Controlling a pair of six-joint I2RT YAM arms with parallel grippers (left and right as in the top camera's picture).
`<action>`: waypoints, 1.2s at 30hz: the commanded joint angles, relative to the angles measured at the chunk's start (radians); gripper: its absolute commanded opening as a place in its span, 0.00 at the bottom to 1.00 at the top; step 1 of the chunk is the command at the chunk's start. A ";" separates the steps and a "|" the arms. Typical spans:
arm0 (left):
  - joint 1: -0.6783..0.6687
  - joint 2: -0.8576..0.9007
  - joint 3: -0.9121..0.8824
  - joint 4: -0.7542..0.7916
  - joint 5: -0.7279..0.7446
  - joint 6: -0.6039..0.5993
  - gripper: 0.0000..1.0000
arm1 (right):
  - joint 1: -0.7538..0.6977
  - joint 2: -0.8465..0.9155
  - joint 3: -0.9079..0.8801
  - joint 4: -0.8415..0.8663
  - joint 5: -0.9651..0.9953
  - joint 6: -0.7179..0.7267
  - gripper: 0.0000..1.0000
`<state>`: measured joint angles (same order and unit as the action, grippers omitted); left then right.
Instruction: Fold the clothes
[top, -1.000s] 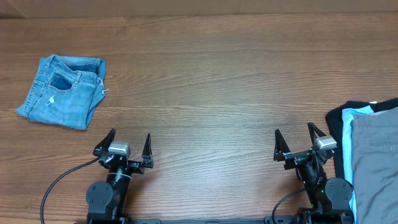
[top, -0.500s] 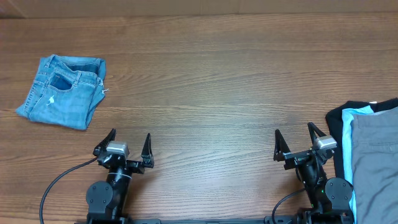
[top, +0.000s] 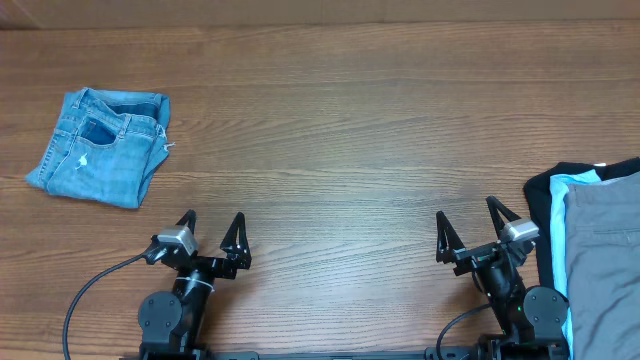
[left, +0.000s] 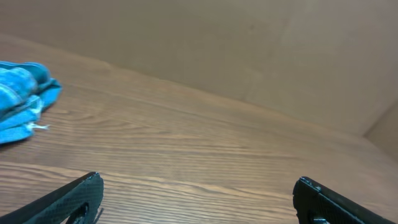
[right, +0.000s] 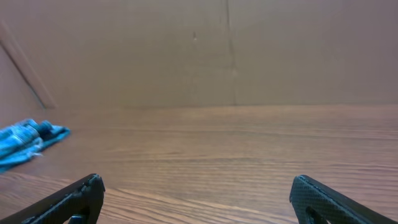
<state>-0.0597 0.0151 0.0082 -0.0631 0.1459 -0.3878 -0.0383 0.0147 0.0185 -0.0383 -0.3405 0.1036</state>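
Both arms sit at the near edge of the surface (top: 340, 130). The left fingers (top: 236, 230) and right fingers (top: 441, 232) are spread wide and hold nothing.

The grey shorts (top: 605, 260) lie just to the right of the right fingers. They top a pile, with a light-blue garment (top: 558, 215) and a black garment (top: 540, 190) showing under their edge. Part of the shorts runs out of the overhead view. The denim shorts (top: 100, 145) lie well ahead of the left fingers and to their left, already bundled.

The task looks to be at its very start: no fold is made and the shorts are untouched.

The likely next move falls to the right fingers:
- swing right and pinch only the grey cloth at its near edge;
- lift it off the layers beneath without dragging them;
- carry it to the bare wood ahead, between the two sets of fingers, where the left can help spread it flat.
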 joint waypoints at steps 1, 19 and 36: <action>-0.006 -0.004 0.041 -0.002 0.139 0.030 1.00 | -0.002 -0.011 0.029 0.019 -0.037 0.088 1.00; -0.006 0.564 0.800 -0.491 0.080 0.276 1.00 | -0.002 0.484 0.673 -0.532 -0.010 0.083 1.00; -0.006 1.119 1.271 -1.001 0.135 0.306 1.00 | -0.002 1.272 1.123 -1.101 0.002 0.069 1.00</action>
<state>-0.0597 1.1194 1.2526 -1.0554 0.2623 -0.1246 -0.0387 1.2289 1.1141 -1.1427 -0.3717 0.1741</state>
